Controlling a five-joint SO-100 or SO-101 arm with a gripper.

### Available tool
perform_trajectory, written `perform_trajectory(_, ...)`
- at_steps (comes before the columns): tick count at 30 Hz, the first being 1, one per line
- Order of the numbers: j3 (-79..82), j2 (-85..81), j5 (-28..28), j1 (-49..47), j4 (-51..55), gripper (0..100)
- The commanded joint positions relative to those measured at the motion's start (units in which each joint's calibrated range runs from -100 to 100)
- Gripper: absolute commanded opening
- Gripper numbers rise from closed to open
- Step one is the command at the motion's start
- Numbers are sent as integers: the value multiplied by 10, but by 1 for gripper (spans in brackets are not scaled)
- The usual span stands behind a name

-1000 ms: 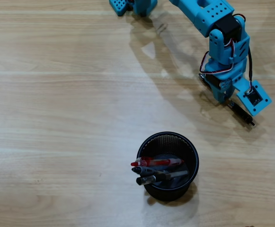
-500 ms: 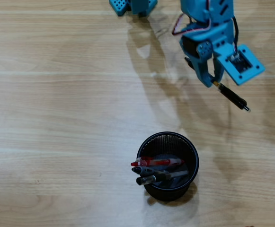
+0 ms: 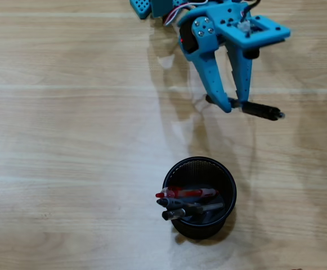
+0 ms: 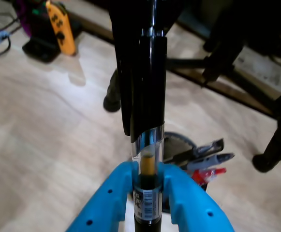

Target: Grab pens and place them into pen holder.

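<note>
**Pen clamped in raised gripper, holder below with three pens**

Pen (image 3: 260, 109), black and clear, is gripped between the two blue fingers of the gripper (image 3: 234, 104), which is closed on it. In the overhead view the pen is seen lying crosswise, its dark end sticking out to the right of the fingertips. In the wrist view the clear barrel (image 4: 149, 145) is pinched between both fingers and runs up and away from them. The pen holder (image 3: 202, 197), a black mesh cup, is seen below the gripper in the overhead view, apart from it, on the wooden table (image 3: 67, 140). Three pens (image 3: 188, 202) are held inside it, one red.
</note>
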Motion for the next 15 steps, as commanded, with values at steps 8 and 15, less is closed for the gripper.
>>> perform_trajectory(8, 238, -40, -31, 46, -482, 2)
perform_trajectory(15, 388, -1, -64, 64, -732, 2)
